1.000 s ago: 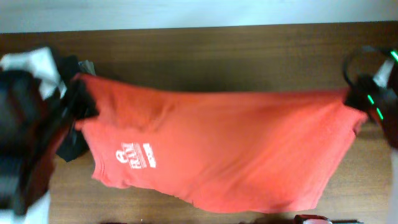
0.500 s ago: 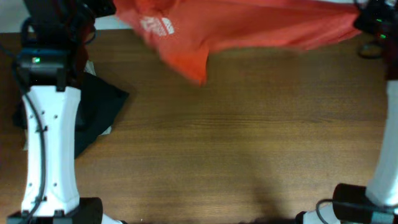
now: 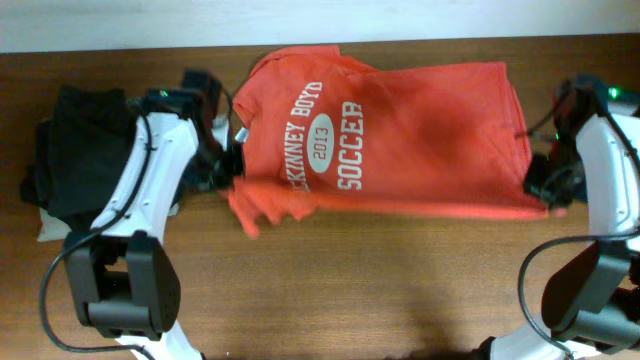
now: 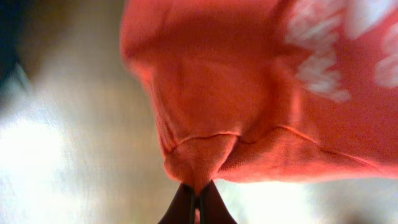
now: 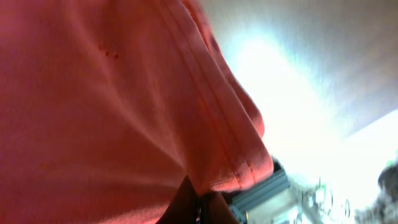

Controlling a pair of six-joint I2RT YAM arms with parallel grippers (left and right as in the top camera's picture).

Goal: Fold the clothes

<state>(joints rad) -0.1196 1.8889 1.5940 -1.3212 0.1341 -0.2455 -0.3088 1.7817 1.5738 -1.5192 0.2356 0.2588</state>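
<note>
On the far half of the wooden table [image 3: 350, 290]: a red-orange T-shirt [image 3: 420, 130], chest side up, white lettering [image 3: 325, 135] turned sideways in the overhead view, with "SOCCER" and "2013" in an oval legible. Stretched left to right between the two arms, mostly flat, with loose folds bunched at the near left edge and the collar end rumpled at the far left. Left tool [image 3: 228, 172] at the shirt's left edge, just beside the print. From the left wrist view, pressed together on a small pinch of hem, dark fingertips [image 4: 179, 210] meeting at the bottom of the view, orange cloth gathered to a point between them and rising above in a fold. Right tool [image 3: 546, 198] at the shirt's near right corner. From the right wrist view, clamped on a stitched hem corner, fingertips [image 5: 177, 208] dark and close together under the draped fabric. Left of the left arm, a heap of black garments [image 3: 75, 150] on the table, apart from the shirt, with a scrap of pale cloth [image 3: 45, 232] showing under its near edge. Both wrist views blurred, the table there only a bright smear.
</note>
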